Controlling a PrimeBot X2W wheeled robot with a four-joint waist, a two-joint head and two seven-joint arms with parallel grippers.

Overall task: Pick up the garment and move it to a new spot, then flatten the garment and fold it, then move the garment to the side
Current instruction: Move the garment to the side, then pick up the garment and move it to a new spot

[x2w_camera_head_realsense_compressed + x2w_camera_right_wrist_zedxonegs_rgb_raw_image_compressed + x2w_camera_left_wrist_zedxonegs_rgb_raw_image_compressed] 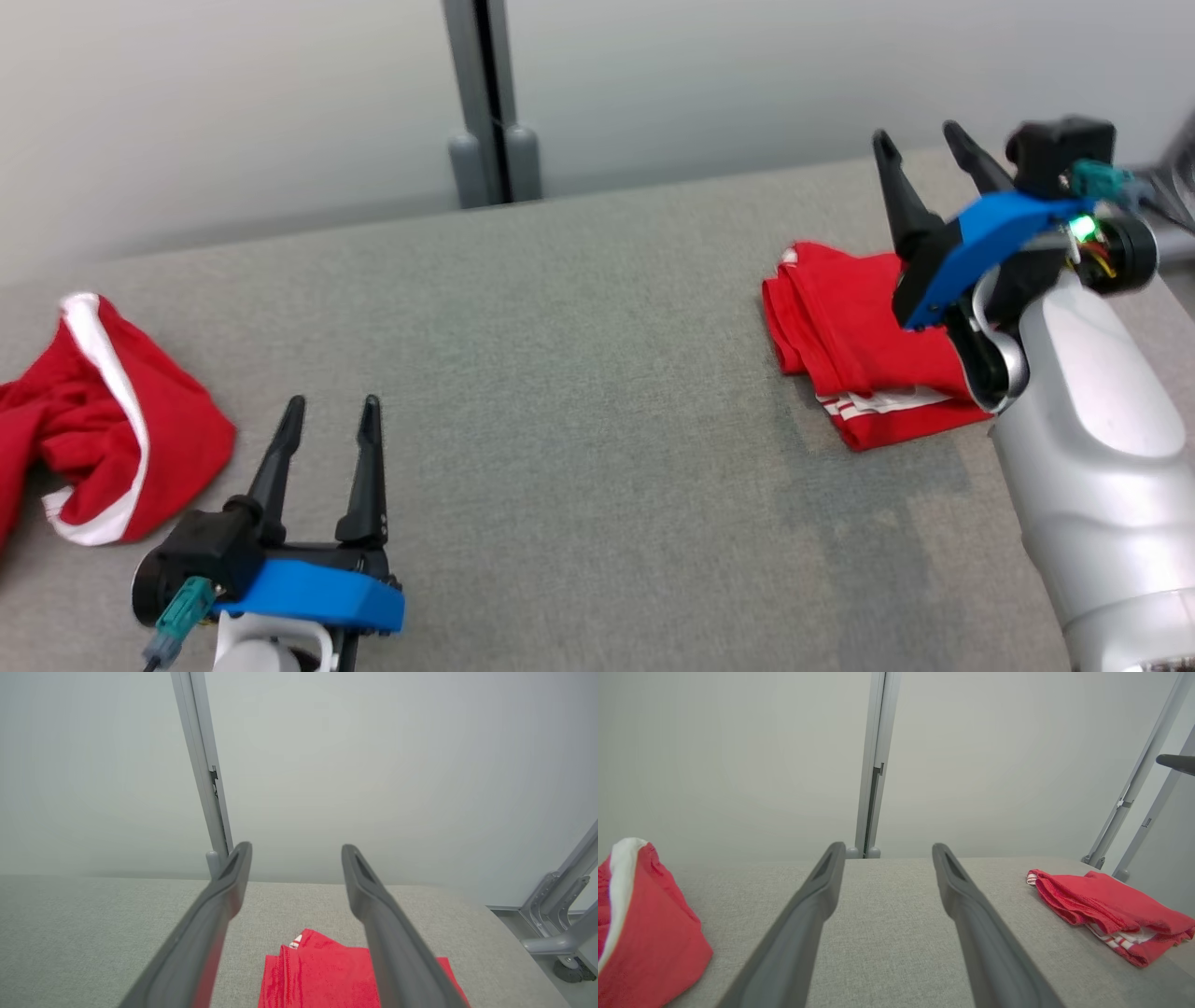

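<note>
Folded garment (859, 345) is my concern, but by size the grey fabric-covered counter (579, 392) comes first, running across the whole head view and carrying everything straight on its surface. Nothing on it is a container, so no thing sits inside another. Next in size is a crumpled garment (103, 439), red with a white band, heaped at the left edge of the frame, well apart from the folded one. The folded garment lies at the right of the frame, a compact red stack of several layers with white stripes showing along its lower edge. I judge it light, soft and limp, not fragile and not slippery on this woven top. It should bear no shape of its own, so lifting one layer would likely let the stack fall open. If I must shift it, I would pinch through all layers at the thick rounded fold on its left side, ideally one pincer at each end of that fold, and drag or lift it low. My right pincer (917, 135) hangs above the stack's right part with its fingers spread wide and nothing between them, tips pointing toward the top of the frame. My left pincer (333, 406) sits at the lower left, equally wide apart and empty, above bare counter near the crumpled heap.
</note>
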